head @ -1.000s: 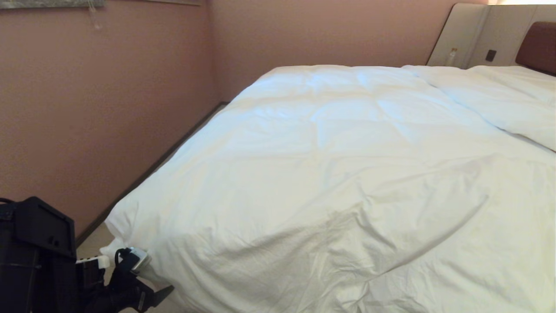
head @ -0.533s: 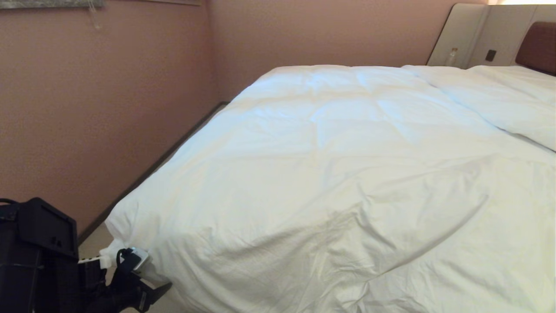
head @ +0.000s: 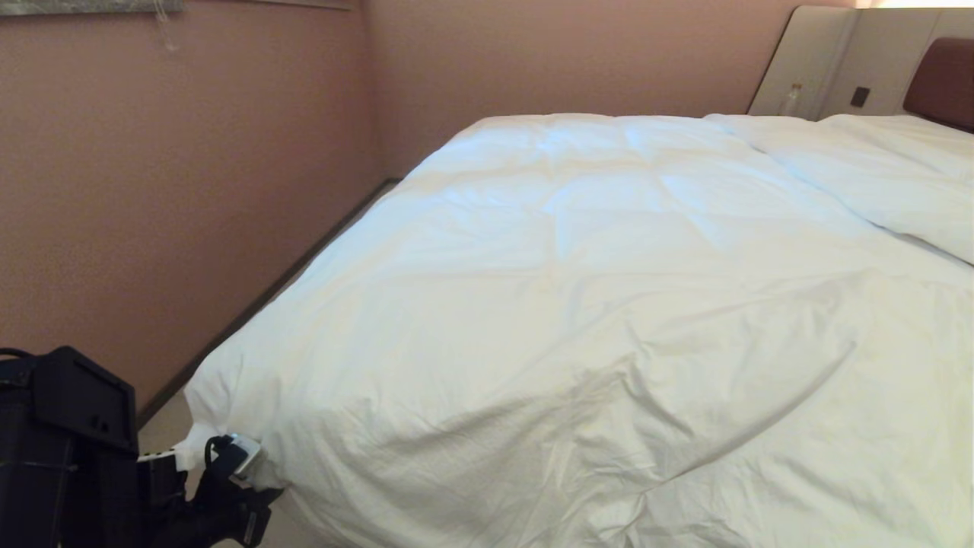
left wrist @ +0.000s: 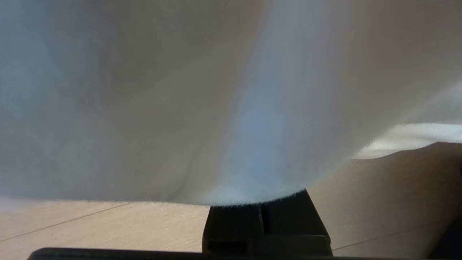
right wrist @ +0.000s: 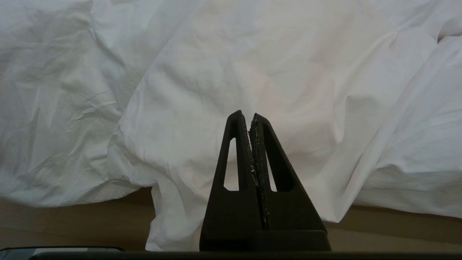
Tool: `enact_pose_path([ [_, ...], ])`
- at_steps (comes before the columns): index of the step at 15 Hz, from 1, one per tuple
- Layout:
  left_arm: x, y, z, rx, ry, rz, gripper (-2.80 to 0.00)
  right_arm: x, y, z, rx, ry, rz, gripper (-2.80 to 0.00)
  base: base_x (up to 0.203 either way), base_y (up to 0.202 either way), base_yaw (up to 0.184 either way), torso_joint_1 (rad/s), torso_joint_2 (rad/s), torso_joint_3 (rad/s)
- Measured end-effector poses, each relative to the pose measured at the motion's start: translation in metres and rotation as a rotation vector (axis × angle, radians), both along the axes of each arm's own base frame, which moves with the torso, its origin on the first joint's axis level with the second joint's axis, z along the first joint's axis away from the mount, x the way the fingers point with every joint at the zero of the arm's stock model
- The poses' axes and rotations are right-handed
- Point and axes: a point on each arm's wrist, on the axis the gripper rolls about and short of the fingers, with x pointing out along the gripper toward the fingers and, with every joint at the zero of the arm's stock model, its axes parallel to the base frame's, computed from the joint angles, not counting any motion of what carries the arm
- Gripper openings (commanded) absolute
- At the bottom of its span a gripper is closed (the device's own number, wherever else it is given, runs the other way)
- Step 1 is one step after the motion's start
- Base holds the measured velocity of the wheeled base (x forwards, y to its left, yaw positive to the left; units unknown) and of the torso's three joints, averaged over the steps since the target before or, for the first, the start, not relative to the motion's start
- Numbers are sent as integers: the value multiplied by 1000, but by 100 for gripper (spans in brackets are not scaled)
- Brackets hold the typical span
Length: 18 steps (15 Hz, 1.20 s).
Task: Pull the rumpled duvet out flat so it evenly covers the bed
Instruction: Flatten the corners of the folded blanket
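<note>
While my left gripper [head: 262, 487] pinched the puffy white quilted duvet's [head: 578, 304] near corner, it hung low. My right gripper [right wrist: 251, 119] was closed, empty.

I count one duvet [head: 578, 304] spread across one bed [head: 940, 76] — and one pillow [head: 875, 164] that I can make out at the upper right of the frame. Of my own I count two grippers: my left gripper [head: 251, 487] at the lower left, my right gripper [right wrist: 251, 119] in its wrist view — nothing else to tally.
</note>
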Motion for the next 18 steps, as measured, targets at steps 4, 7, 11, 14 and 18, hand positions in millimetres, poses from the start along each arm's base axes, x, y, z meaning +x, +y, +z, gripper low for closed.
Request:
enact_pose_path([
  [4,-9,0,2,-1,23,-1,-280,0,0,0,0,0,0,-280,0,0,0,0,0,0],
  [7,-18,2,4,15,38,-1,-280,0,0,0,0,0,0,-280,0,0,0,0,0,0],
  [11,-63,25,6,154,95,-23,-280,0,0,0,0,0,0,-280,0,0,0,0,0,0],
  [14,-83,35,8,201,123,-12,-280,0,0,0,0,0,0,-280,0,0,0,0,0,0],
  [18,-98,40,9,211,153,8,-280,0,0,0,0,0,0,-280,0,0,0,0,0,0],
])
